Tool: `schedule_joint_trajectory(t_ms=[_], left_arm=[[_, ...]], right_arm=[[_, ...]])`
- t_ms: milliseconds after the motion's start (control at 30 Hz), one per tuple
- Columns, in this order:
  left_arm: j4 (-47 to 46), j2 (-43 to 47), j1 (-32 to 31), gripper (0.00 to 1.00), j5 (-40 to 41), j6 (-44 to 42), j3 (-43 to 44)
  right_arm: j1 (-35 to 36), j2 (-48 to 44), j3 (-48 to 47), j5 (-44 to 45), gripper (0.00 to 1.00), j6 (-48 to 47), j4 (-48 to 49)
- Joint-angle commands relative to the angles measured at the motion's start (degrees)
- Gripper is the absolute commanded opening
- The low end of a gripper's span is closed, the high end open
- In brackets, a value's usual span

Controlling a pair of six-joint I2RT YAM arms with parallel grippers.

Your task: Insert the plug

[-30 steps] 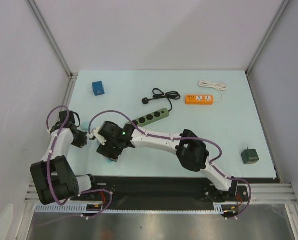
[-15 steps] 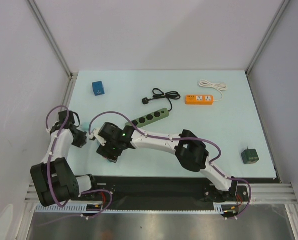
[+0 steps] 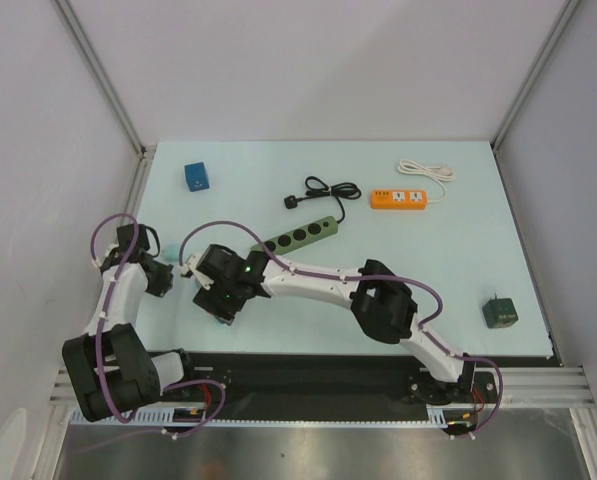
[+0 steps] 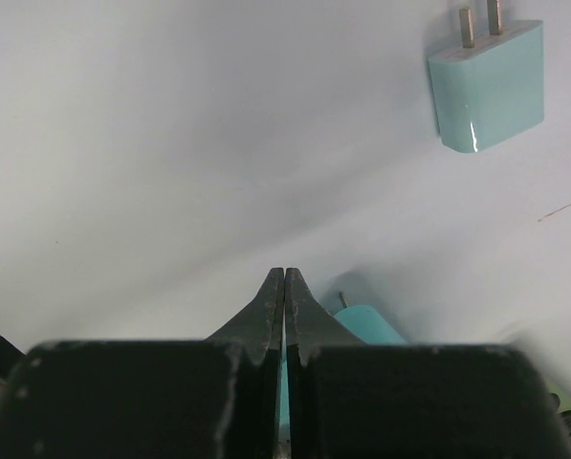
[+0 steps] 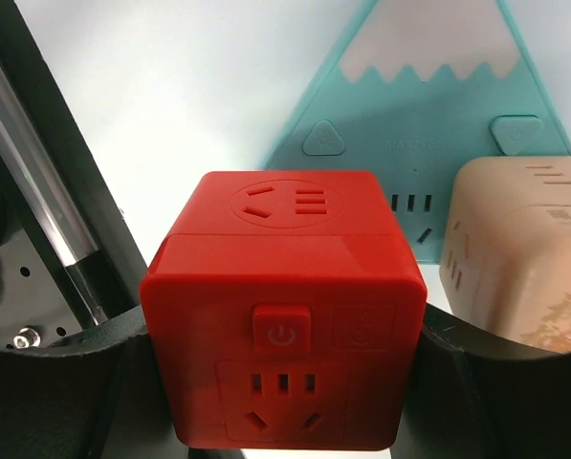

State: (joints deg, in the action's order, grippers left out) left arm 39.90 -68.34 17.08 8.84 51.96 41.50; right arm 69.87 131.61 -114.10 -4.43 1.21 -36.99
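Staging, I judge, not insertion yet: from above, my right gripper (image 3: 219, 306) is reaching across to the table's (image 3: 428, 270) near-left corner, crowding my left gripper (image 3: 161, 277); open room is lying farther back. At the left wrist, my jaws are pressing shut on nothing, the teal plug (image 4: 486, 86) lying apart, prongs pointing away. At the right wrist, my jaws are clamping a red cube socket (image 5: 283, 316), a metal rail (image 5: 36, 172) just beside; next I'm needing to open left, take the plug, and align prongs with slots.

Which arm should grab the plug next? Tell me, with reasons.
Left, probably. The right gripper is busy clamping the red socket cube, while the left gripper is shut and empty, with the teal plug lying loose on the table just ahead in its wrist view.
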Motion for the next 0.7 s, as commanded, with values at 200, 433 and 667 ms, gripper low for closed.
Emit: schedule_joint_trajectory(t_ms=[200, 433, 667], left_arm=[[-1.67, 0.83, 0.67, 0.00, 0.65, -1.34, -1.42], [-2.54, 0.49, 0.67, 0.00, -0.14, -1.95, -1.07], [-3.78, -0.31, 0.67, 0.00, -0.40, -2.57, -2.03]], right_arm=[[-3.24, -1.27, -5.08, -2.78, 0.00, 3.79, -1.77], [-2.98, 0.14, -5.25, -4.54, 0.00, 5.82, -1.77], [-2.54, 0.31, -4.64, -2.78, 0.00, 6.61, -1.68]])
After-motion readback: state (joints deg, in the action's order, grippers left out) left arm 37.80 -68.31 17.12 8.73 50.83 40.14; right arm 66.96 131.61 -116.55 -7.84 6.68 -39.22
